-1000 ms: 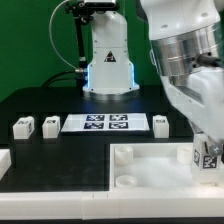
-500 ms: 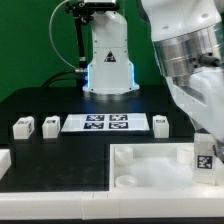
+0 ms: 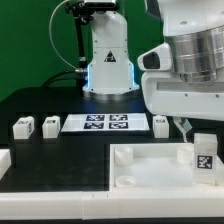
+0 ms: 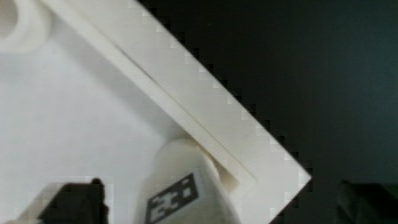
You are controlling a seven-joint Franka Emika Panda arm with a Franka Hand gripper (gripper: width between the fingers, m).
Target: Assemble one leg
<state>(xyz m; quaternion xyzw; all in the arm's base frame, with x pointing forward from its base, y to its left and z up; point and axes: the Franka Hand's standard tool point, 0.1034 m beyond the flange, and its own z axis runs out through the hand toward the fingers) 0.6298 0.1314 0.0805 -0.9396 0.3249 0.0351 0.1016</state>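
Note:
One leg, a white block with a black-and-white marker, stands upright on the near right corner of the large white tray. My gripper hangs just above it, open, holding nothing. In the wrist view the leg shows beside the tray's rim, between my two dark fingers, which stand wide apart and clear of it. Three more legs lie on the black table: two at the exterior view's left and one at its right.
The marker board lies flat at the back middle of the table. The robot's base stands behind it. A white part shows at the exterior view's left edge. The tray has round corner sockets.
The arm has opened its gripper above the leg, which stays standing on the tray's corner. Earlier the fingers were closer together.

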